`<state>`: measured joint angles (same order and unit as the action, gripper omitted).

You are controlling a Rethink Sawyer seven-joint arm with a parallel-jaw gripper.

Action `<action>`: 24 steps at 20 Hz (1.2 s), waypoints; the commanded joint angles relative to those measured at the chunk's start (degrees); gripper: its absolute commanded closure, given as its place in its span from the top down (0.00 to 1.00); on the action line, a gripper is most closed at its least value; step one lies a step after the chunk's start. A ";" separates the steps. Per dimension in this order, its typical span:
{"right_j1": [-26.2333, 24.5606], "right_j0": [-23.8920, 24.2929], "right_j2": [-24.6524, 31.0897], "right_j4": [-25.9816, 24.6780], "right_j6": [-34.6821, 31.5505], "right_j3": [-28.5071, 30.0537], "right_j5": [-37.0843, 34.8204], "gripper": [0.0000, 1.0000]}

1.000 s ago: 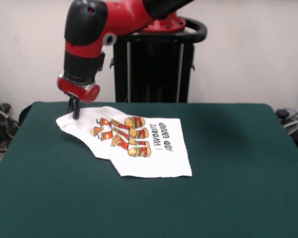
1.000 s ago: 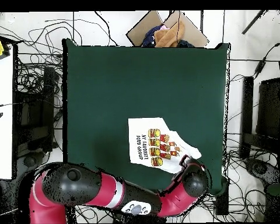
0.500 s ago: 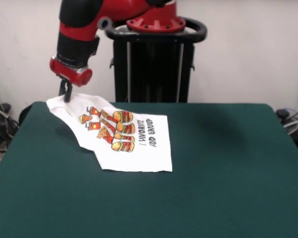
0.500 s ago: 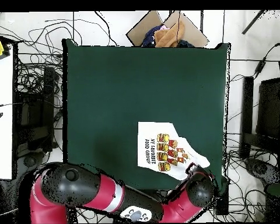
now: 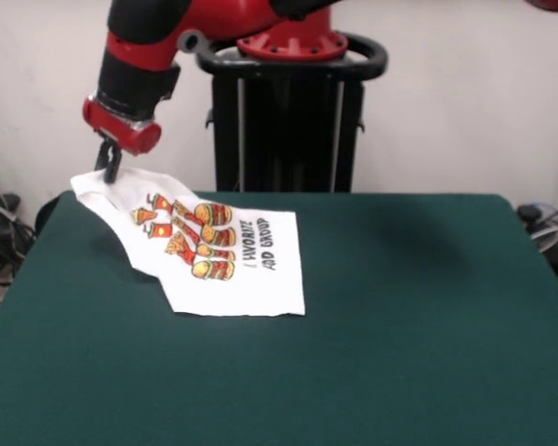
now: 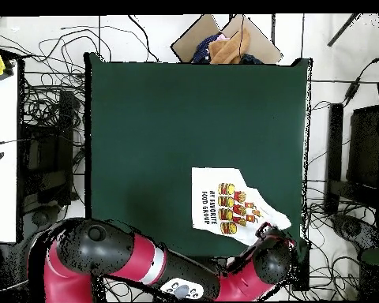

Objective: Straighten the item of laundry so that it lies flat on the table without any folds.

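The white T-shirt with red, orange and yellow food cartoons and black lettering lies near the far left corner of the green table. My gripper is shut on the shirt's far left corner and holds that end raised above the table edge; the rest slopes down and rests flat. In the overhead view the shirt is near the table's bottom right, and the gripper is at its lower right corner, mostly hidden under the arm.
The black pedestal stands behind the table's far edge. Cables and equipment lie on the floor around the table. A cardboard box with cloth sits beyond the table's top edge in the overhead view.
My gripper has risen and moved toward the table's far left corner, dragging the shirt along; the shirt's held corner is lifted higher and the whole shirt has slid the same way.
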<state>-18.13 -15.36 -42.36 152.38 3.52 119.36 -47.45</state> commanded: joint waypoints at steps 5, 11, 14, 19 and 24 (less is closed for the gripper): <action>2.69 -2.71 -1.05 -9.07 -4.37 -3.71 0.06 0.00; 13.74 -9.99 -2.11 -20.27 -19.20 3.68 4.70 0.00; 22.30 -13.54 -3.87 -32.85 -32.04 7.47 6.72 0.00; 32.77 -16.51 -5.87 -48.40 -45.28 10.12 3.71 0.00; 39.35 -20.76 -4.52 -57.90 -59.79 9.07 1.27 0.00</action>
<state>10.21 -33.15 -50.75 107.24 -19.74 129.90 -43.05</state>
